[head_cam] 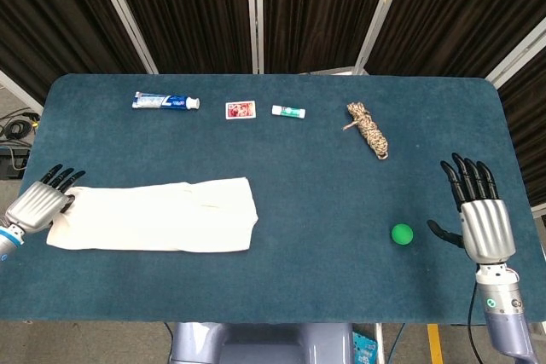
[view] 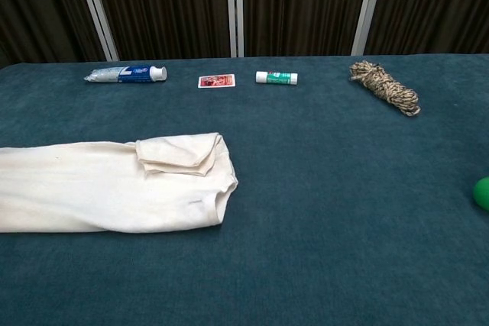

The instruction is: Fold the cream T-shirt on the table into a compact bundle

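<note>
We see the shirt (head_cam: 153, 215) lying flat at the table's (head_cam: 281, 287) left edge, its long axis running left to right, a sleeve folded over its right end. Our left hand (head_cam: 38, 204) rests on its left end; whether it pinches cloth we cannot tell. Our right hand (head_cam: 479, 219) hovers spread beside a green ball (head_cam: 402, 234), with bare table between.

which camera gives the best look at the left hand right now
The head view: the left hand shows at the table's left edge, its fingers on the end of the cream T-shirt. The chest view leaves the hand out of frame, showing only the shirt running off its left edge.
</note>
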Tool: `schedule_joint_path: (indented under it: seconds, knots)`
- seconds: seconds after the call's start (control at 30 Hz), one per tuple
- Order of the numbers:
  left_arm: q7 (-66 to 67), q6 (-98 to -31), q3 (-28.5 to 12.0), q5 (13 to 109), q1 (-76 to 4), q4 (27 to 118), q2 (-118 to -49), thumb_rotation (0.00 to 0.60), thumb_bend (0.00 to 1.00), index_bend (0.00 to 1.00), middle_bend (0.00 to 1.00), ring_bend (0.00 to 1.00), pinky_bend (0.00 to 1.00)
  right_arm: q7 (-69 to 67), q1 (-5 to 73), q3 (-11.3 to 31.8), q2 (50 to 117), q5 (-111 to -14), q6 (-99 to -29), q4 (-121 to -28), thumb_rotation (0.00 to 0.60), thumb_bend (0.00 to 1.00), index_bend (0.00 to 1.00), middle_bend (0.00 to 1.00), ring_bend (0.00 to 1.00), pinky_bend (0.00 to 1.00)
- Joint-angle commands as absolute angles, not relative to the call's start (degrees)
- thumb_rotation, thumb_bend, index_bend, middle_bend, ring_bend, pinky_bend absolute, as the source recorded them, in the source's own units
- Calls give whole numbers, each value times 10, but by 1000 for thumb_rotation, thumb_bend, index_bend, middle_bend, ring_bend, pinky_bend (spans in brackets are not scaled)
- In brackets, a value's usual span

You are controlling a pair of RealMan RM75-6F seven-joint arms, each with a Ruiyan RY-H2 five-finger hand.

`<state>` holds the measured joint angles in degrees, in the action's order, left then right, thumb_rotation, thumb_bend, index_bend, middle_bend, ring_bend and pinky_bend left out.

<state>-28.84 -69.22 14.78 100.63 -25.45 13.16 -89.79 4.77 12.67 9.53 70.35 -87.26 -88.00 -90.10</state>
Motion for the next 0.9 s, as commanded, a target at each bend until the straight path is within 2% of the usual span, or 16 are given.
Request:
schedule_joint_path:
  seconds: [0.03,0.3,0.9]
  knots:
    - [-294,-747,130,1002,-277,155,-908,600,618,830,0,0,0,46,127,95,702,-873,-879,-902,600,0,36,0,0,0]
    - [-262,-781,111,1010,-334,218,-922,600,619,832,0,0,0,37,124,99,696,-869,-882,-905,600,0,36,0,0,0]
    - [-154,-725,84,1023,-429,360,-941,600,619,832,0,0,0,17,123,103,688,-860,-878,-905,600,0,36,0,0,0]
